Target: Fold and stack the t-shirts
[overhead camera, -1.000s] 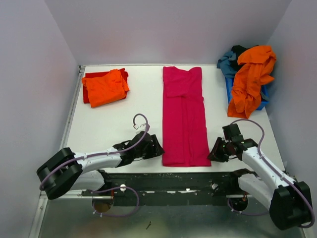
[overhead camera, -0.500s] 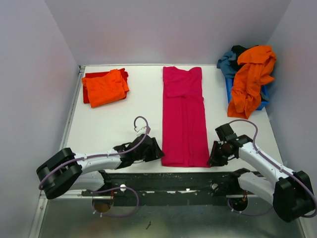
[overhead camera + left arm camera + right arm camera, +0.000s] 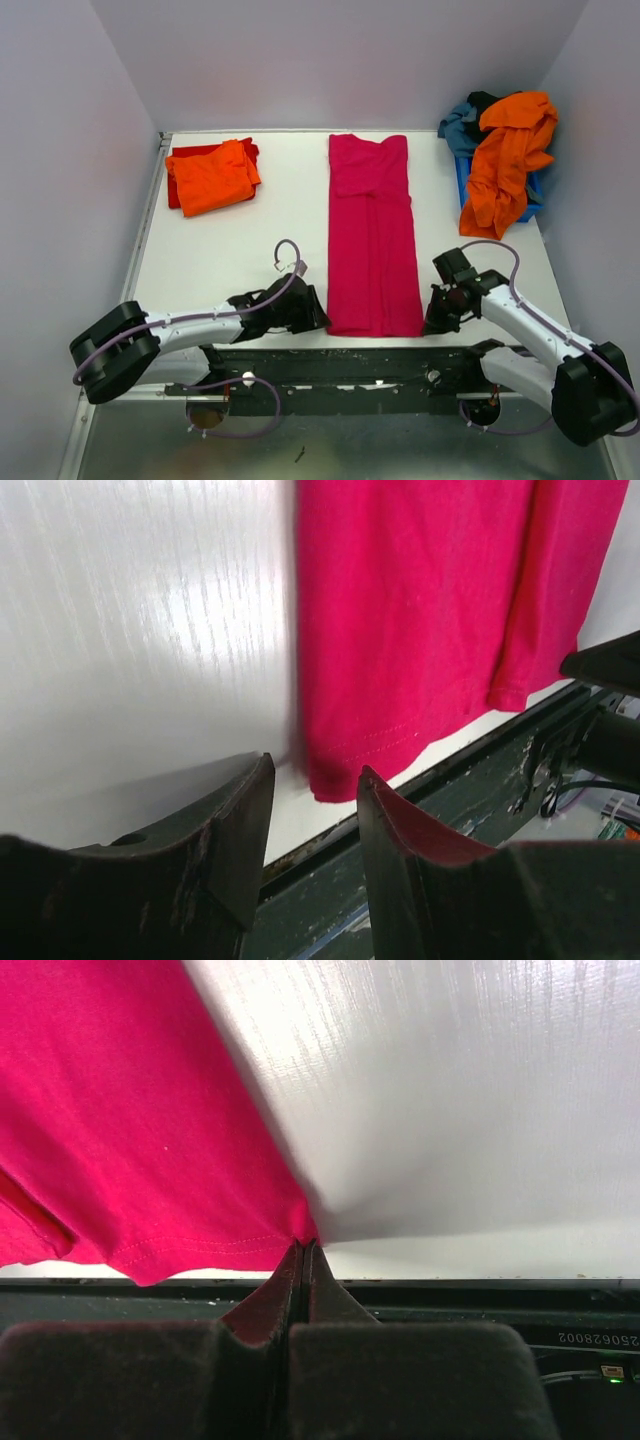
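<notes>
1. The tabletop (image 3: 230, 240) carries everything. The pink t-shirt (image 3: 370, 235) lies along its middle as a long narrow strip with the sides folded in and the hem nearest the arms. The step in hand looks like folding that hem up to the collar.
2. Far right of the pink t-shirt, a blue bin (image 3: 461, 180) holds a heap: a loose orange t-shirt (image 3: 505, 160) on top, with a teal t-shirt (image 3: 460, 125) and a black t-shirt (image 3: 483, 98) behind it.
3. Far left of the pink t-shirt sits the stack, a folded orange t-shirt (image 3: 212, 175) on a red t-shirt (image 3: 174, 192).
4. The right end effector (image 3: 302, 1252) is at the pink t-shirt's near right corner. Its fingers are pressed together, with the hem corner pinched at their very tips. The bite is thin, so the lift should be gentle.
5. The left end effector (image 3: 313, 780) is at the near left corner, jaws about half apart and holding nothing. The hem corner lies just beyond the gap. It should slide in until every layer sits between the fingers before it closes. Both arms should then rise level, keep the hem taut and lay it square on the collar.
6. The shirts show no writing. In the right wrist view a small label (image 3: 567, 1338) on the dark frame rail (image 3: 560, 1305), nearer than the pink t-shirt, bears upside-down digits too small to read with confidence.
</notes>
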Tool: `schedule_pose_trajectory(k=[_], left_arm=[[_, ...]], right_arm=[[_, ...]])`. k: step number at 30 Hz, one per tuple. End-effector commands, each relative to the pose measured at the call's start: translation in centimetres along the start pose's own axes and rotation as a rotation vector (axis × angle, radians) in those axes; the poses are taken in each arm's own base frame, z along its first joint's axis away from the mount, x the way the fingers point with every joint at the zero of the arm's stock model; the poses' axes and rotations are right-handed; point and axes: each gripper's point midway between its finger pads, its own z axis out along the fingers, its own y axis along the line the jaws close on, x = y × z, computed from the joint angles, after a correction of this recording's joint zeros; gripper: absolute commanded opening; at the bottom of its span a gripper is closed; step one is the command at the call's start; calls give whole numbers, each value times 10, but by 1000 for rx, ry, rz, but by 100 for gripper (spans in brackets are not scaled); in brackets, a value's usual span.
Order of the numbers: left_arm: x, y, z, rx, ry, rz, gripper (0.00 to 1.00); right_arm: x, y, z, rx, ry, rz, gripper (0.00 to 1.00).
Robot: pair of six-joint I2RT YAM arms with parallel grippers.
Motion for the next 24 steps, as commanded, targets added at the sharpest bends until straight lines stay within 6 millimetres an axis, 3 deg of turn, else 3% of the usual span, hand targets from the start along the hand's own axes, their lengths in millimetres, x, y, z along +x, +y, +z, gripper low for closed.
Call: schedule_pose_trajectory(k=[1, 7, 12, 17, 21, 24], left_arm=[[18, 11, -9, -42, 77, 16, 50], [20, 8, -2, -28, 81, 9, 48], [16, -2, 3, 0, 64, 9, 48], [14, -5, 4, -6, 67, 32, 19], [11, -10, -4, -2, 65, 46, 4], [2, -17, -16, -7, 36, 72, 0]], right_arm=[[-2, 8, -10, -29, -17, -19, 1], [-2, 19, -14, -111, -34, -43, 1], [-1, 16, -15, -108, -47, -51, 1], [-2, 19, -19, -121, -53, -59, 1], [-1, 23, -27, -134, -52, -65, 1], [-6, 25, -36, -136, -79, -77, 1]])
